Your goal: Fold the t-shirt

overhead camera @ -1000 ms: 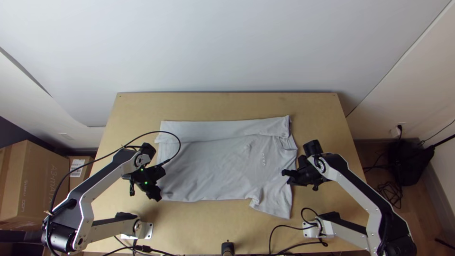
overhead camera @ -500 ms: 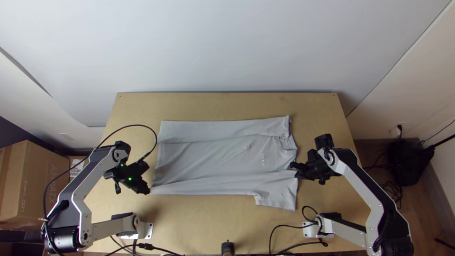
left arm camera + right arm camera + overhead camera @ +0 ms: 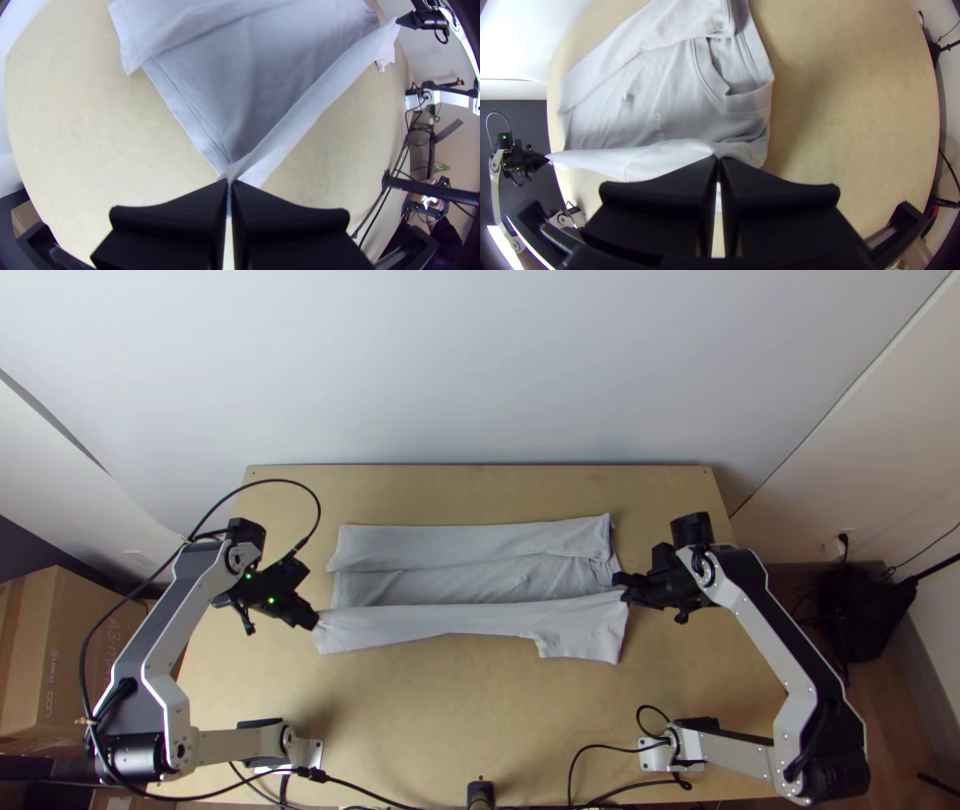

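The light grey t-shirt (image 3: 430, 585) lies across the middle of the table, its far side folded inward as a long strip. Its near side hangs raised as a band between both grippers. At the left end, my left gripper (image 3: 314, 621) is shut on the hem corner; in the left wrist view the left gripper (image 3: 230, 184) pinches the cloth (image 3: 295, 125). At the collar end, my right gripper (image 3: 620, 582) is shut on the shoulder edge; in the right wrist view the right gripper (image 3: 718, 161) holds the cloth (image 3: 665, 155) beside the neckline.
Bare wood of the table (image 3: 430, 720) lies in front of the shirt, with more behind it. Cables (image 3: 610, 782) run along the near edge. A cardboard box (image 3: 70, 640) stands beyond the table's left side.
Both grippers have moved up the picture, lifting the shirt's near side and carrying it toward the middle. The left gripper first went left, and the near edge pulled straighter.
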